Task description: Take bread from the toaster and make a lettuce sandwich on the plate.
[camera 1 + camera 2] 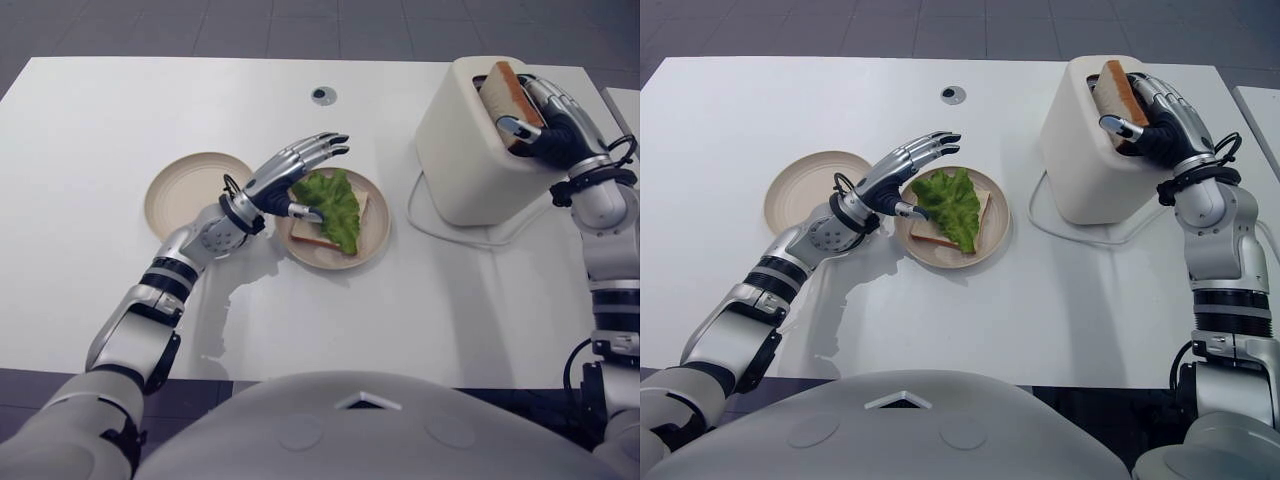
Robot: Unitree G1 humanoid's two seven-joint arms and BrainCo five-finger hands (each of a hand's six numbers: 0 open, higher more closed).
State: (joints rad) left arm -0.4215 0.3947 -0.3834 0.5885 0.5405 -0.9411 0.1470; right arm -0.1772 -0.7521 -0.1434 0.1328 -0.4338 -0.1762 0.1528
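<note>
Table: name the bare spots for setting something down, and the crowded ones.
Bare: table behind the empty plate, and the near edge before both plates. Crowded: cord between lettuce plate and toaster.

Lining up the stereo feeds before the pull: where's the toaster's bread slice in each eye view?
Left eye view: bread slice, upper right, sticking out of the toaster.
Right eye view: bread slice, upper right, slightly nearer centre.
Shared landmark: round table fitting, top centre.
</note>
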